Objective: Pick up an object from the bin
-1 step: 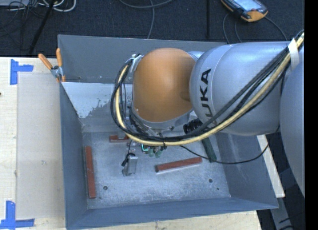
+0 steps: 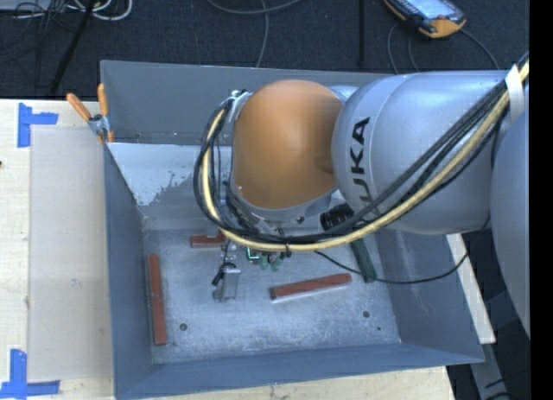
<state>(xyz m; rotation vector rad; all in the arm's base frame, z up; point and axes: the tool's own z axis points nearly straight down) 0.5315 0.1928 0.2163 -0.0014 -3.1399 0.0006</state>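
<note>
My gripper (image 2: 227, 282) hangs low over the bin floor, left of the middle, under the arm's orange cover. A small red-brown block (image 2: 206, 240) lies just behind it and to its left. To its right, a short gap away, a longer red-brown bar (image 2: 311, 287) lies flat and slightly tilted. Nothing shows in the gripper.
A long red-brown stick (image 2: 156, 299) lies along the foot of the bin's left wall. A dark green bar (image 2: 364, 262) leans by the right slope, partly under the arm. The arm and its cables cover the bin's back and right.
</note>
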